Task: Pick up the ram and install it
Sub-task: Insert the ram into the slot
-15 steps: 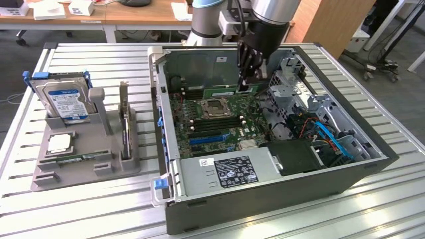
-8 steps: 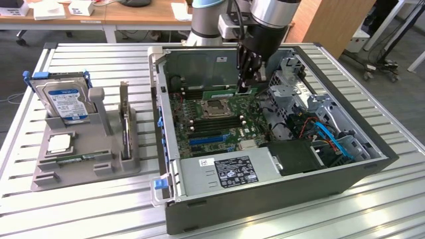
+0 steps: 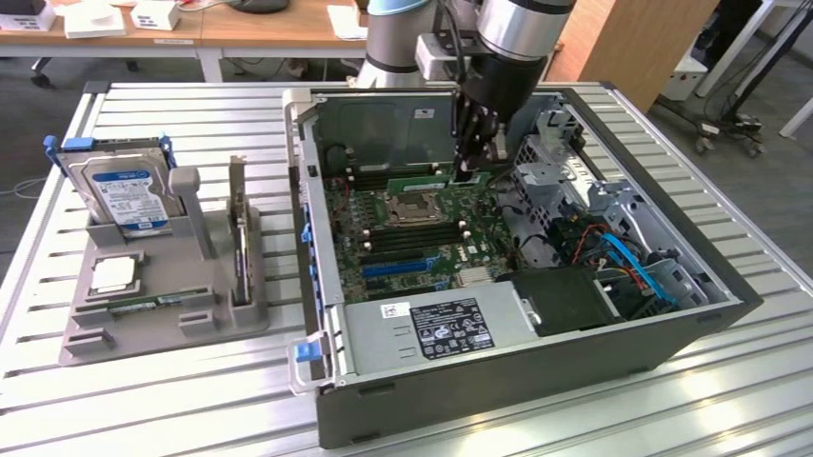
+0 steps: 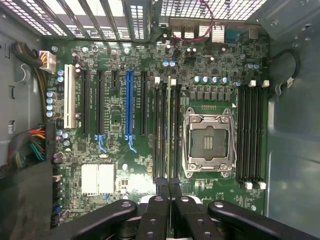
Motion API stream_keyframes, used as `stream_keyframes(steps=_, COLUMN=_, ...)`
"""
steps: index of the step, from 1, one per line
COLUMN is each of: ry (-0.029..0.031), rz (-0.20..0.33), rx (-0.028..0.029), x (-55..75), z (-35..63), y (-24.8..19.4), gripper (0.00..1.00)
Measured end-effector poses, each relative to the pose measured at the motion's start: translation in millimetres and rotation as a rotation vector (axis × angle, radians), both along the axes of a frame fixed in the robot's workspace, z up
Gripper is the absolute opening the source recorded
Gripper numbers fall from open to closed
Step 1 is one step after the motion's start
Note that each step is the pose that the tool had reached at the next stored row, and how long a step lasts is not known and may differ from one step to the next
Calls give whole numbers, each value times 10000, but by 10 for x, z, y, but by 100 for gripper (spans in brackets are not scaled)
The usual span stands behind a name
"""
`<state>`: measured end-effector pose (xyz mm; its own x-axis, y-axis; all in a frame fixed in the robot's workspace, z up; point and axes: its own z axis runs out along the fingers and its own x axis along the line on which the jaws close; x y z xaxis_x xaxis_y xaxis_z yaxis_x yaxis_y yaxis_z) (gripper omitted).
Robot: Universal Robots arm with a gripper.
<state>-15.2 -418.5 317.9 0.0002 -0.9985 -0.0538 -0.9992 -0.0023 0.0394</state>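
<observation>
The ram [image 3: 426, 177] is a thin green stick held level inside the open computer case [image 3: 711, 314], just above the motherboard [image 3: 406, 249]. My gripper [image 3: 473, 169] reaches down into the case and is shut on it. In the wrist view the ram [image 4: 170, 130] shows edge-on between my black fingers [image 4: 157, 210], and my gripper [image 4: 170, 192] is shut on its near end. It runs in line with the black memory slots [image 4: 160, 135] beside the CPU socket [image 4: 207, 142]. I cannot tell whether it touches a slot.
A grey holder [image 3: 140, 328] on the slatted table at the exterior view's left carries a blue-labelled hard drive [image 3: 121, 195], an upright expansion card [image 3: 238, 233] and a small green stick [image 3: 152, 304]. Inside the case are the power supply [image 3: 432, 328], blue cables [image 3: 635, 262] and a drive cage [image 3: 559, 176].
</observation>
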Motion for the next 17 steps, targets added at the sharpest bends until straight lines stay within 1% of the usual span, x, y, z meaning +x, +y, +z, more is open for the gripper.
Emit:
stream_keyframes(steps=5, ry=0, rz=0, rx=-1, x=-1, z=-38, y=0, gripper=11)
stream_keyframes(steps=12, ry=0, rz=-1, rx=0, x=-5, z=-40, y=0, gripper=11)
stream_keyframes(steps=17, ry=-1, rz=0, rx=0, x=-63, z=-43, y=0, gripper=11)
